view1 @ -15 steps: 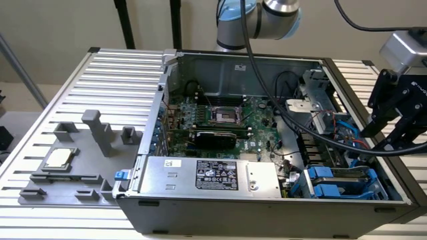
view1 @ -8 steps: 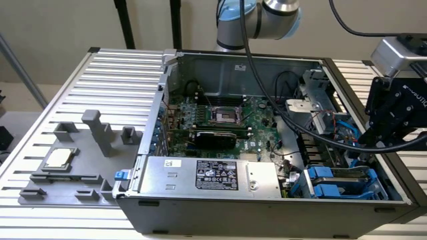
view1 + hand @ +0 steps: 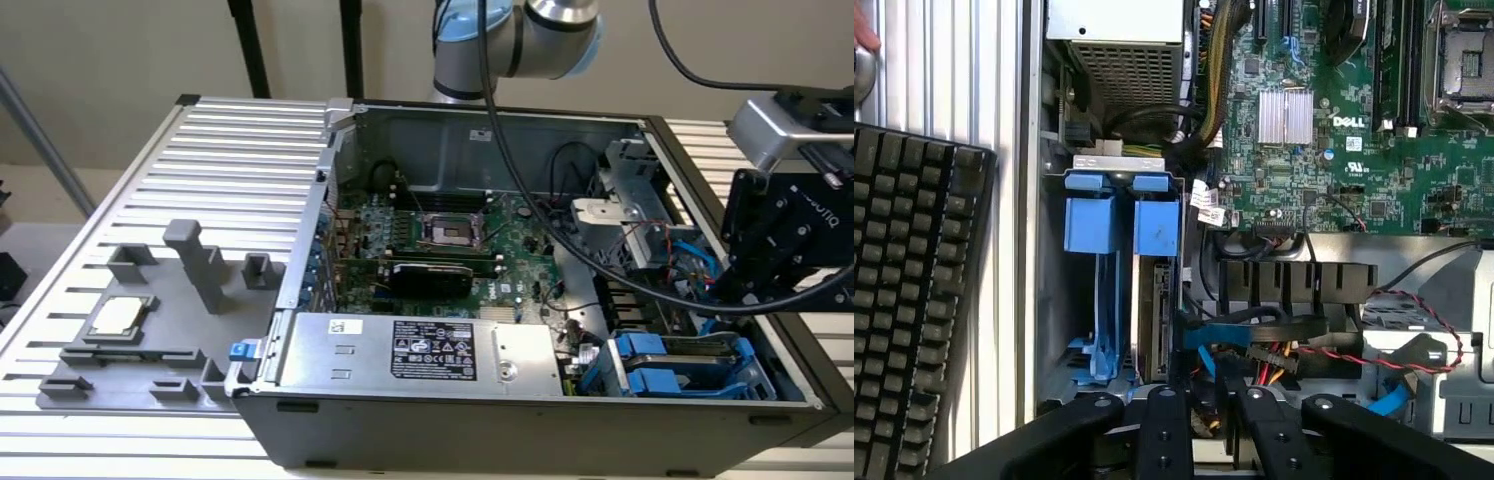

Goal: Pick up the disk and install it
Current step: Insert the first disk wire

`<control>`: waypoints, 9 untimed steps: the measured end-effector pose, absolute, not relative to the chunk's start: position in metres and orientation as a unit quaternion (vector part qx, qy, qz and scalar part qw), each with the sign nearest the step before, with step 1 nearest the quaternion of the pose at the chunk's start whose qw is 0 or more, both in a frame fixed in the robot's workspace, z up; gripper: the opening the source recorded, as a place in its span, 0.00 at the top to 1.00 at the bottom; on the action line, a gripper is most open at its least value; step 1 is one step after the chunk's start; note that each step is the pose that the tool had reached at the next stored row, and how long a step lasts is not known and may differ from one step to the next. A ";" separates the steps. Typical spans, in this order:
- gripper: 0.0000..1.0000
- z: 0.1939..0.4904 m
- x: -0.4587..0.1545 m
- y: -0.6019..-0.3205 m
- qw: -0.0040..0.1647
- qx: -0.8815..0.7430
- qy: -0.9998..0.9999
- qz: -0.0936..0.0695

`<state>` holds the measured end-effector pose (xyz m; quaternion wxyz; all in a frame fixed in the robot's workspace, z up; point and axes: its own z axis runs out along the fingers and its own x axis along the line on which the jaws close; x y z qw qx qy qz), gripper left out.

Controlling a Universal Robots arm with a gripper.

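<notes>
My gripper (image 3: 1209, 405) hovers over the bay (image 3: 1052, 330), narrowly spread, pinching nothing, probably since the disk (image 3: 1156, 320) already stands on edge inside, by its blue rails (image 3: 1119, 225).

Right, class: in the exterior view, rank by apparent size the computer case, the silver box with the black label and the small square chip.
Largest: computer case
Middle: silver box
Smallest: square chip
No two look alike in size.

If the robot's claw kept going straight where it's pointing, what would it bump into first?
The gripper would probably meet the tangle of cables beside the blue drive carriers first, though depth is hard to judge.
</notes>
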<state>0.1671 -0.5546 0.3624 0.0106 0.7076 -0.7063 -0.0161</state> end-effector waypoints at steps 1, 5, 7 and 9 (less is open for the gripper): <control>0.75 0.361 0.167 -0.554 0.011 0.708 -0.706 -0.016; 0.75 0.356 0.165 -0.549 0.013 0.708 -0.706 -0.013; 0.73 0.354 0.163 -0.548 0.014 0.708 -0.706 -0.012; 0.62 0.353 0.158 -0.548 0.015 0.708 -0.705 -0.012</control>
